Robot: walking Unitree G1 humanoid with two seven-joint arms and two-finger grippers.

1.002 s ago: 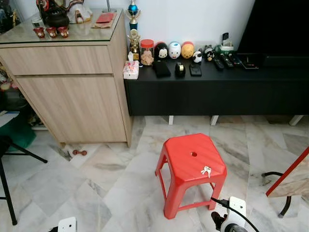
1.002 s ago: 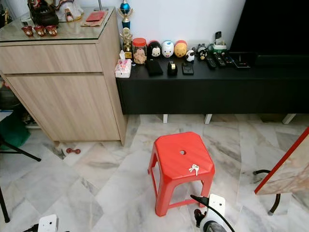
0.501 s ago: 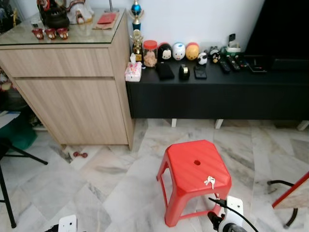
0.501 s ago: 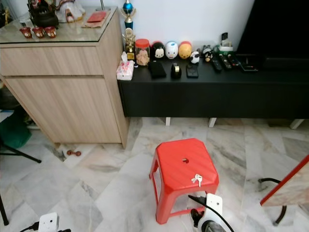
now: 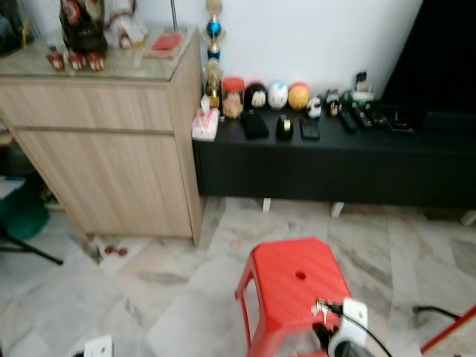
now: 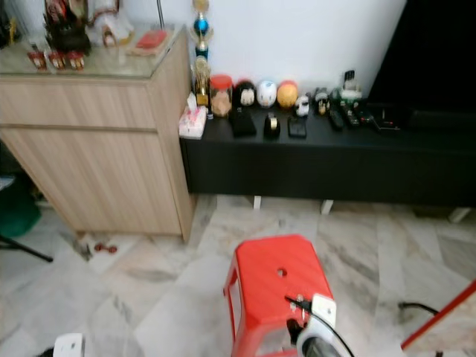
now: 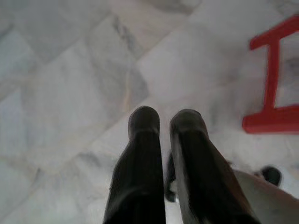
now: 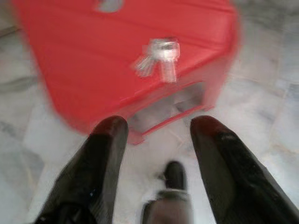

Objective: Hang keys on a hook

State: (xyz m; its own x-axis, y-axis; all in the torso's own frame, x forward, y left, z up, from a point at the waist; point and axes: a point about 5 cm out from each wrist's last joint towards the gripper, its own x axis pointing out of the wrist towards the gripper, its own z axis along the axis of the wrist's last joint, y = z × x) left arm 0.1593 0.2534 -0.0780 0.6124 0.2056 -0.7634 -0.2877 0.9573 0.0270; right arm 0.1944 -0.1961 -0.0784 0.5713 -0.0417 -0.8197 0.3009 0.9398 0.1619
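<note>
Stool: one red plastic stool [image 5: 296, 286], square top with a round hole, at 6 o'clock in the eye views; the bottoms of its front legs are cut off by the frame.
Keys: one small silvery bunch of keys [image 8: 157, 57] lying on the stool's seat, near its front right corner; blurred, so the number of keys is hard to tell.
Right gripper [image 8: 156, 128]: two black fingers spread wide, holding nothing, hovering near the stool with the keys beyond the tips.
Left gripper [image 7: 165, 122]: fingers nearly together, holding nothing, over the marble floor [image 7: 70, 84].
Cabinet: one pale wood cabinet [image 5: 111, 160] at 10 o'clock.
Bench: one long black bench [image 5: 335, 160] at 1 o'clock, carrying a row of small round figures, perhaps three or four.
</note>
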